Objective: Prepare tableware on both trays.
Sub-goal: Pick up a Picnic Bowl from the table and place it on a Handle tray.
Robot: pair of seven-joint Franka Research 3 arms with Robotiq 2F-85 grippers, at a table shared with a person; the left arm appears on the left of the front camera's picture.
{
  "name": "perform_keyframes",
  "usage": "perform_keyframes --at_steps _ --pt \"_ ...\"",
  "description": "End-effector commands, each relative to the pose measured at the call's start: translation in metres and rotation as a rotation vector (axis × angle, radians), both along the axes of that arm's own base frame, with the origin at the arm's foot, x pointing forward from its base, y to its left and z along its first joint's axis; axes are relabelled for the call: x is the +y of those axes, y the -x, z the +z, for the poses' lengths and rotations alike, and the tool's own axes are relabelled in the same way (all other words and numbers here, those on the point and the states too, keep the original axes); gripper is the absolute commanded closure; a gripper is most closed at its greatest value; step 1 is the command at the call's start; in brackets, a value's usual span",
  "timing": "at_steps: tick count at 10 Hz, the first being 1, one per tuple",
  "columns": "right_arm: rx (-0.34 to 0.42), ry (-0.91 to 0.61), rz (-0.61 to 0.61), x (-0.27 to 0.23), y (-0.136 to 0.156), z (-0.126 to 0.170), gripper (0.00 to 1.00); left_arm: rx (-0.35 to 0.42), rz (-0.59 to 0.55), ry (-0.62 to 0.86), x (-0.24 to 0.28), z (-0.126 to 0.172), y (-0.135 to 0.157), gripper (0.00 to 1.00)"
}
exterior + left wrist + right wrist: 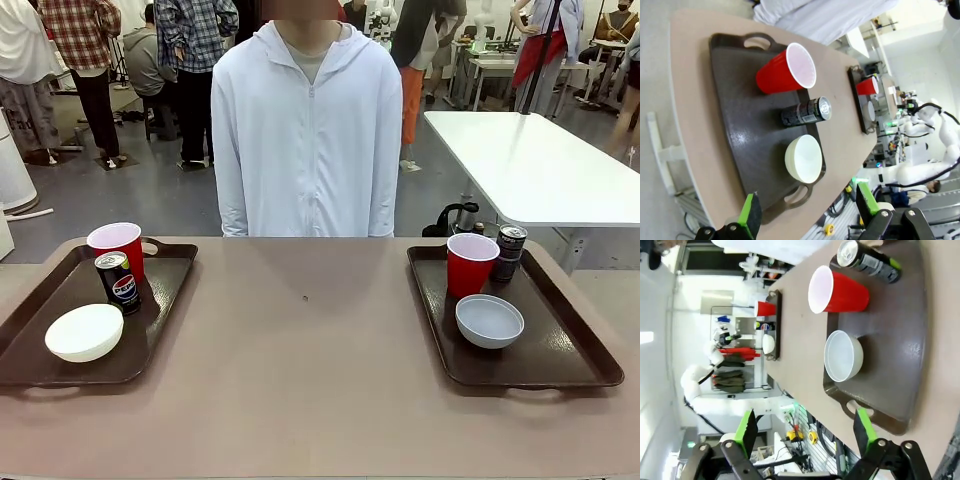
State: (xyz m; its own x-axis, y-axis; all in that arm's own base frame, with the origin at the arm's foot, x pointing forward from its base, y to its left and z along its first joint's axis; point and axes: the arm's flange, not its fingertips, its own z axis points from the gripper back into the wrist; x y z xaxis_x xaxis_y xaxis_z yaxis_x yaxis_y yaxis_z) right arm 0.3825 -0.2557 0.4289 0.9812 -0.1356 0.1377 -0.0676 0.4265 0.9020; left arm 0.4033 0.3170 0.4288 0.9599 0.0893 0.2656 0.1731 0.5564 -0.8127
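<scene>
Resting on the left tray (160, 300) are a red cup (118, 245), Pepsi can (118, 283) and white bowl (85, 332), the right tray (560, 340) carries the matching set, and both grippers (810, 210) (805, 432) hover spread, holding nothing.

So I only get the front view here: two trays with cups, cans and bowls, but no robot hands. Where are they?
Observer: The left gripper hangs over its tray's near handle, jaws open.
Operator: And the other one?
Observer: The right gripper hovers by the right tray, also open, holding nothing.
Operator: Is the can beside the Pepsi can's tray-mate on the right opened?
Observer: The right-hand can has its pull tab flat, apparently sealed.
</scene>
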Motion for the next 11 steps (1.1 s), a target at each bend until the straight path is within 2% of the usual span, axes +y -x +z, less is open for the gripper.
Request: perform_keyframes --at_steps 1,2,11 --pt "-0.039 -0.045 -0.035 -0.014 -0.005 0.000 0.00 -0.007 0.000 -0.003 -0.002 0.001 0.003 0.00" --pt "0.000 0.000 0.000 0.000 0.000 0.000 0.00 -0.007 0.000 -0.003 -0.002 0.001 0.003 0.00" --pt "0.000 0.000 0.000 0.000 0.000 0.000 0.00 -0.007 0.000 -0.003 -0.002 0.001 0.003 0.00"
